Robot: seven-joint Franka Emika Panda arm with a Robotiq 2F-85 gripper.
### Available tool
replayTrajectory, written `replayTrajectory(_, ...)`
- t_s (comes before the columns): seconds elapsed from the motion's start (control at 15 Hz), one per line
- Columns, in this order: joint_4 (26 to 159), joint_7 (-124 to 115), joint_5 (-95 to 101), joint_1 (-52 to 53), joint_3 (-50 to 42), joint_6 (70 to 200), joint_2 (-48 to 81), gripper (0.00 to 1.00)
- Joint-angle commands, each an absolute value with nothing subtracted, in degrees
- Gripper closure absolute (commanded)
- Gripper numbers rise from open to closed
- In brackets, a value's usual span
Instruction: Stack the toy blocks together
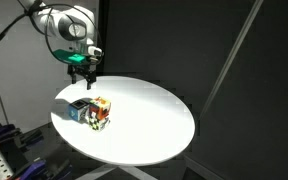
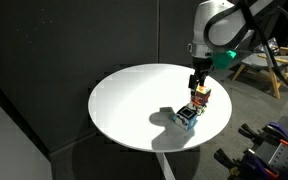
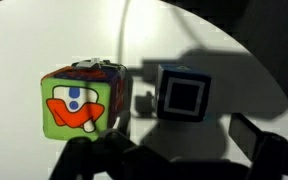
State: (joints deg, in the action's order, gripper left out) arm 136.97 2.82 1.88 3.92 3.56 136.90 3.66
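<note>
Wrist view is showing the gripper [image 3: 174, 152] hanging empty, fingers apart; it is probably needing centring over the blue-framed block [image 3: 184, 93] beside the green-faced block [image 3: 81, 102] before closing.

I see green picture cube [image 3: 81, 103], orange-red and white figure, blue spot; second cube [image 3: 184, 95] dark blue, white-framed black square, I think.

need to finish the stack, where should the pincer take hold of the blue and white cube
Take the blue and white cube by two opposite upright faces, coming straight down from above. It sits flat on the table with its top uncovered. Choose the pair of faces not turned toward the green-faced cube close beside it, so the pincer likely has room.
</note>
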Motion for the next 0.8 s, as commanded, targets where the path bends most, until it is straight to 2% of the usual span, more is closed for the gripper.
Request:
replayTrajectory(0.0,138.73,-2.44,3.48,4.22,3.48,141.94,5.56,0.00)
replayTrajectory(0.73,139.73,-8.53,5.98,5.70,3.12,146.53,12.44,0.00)
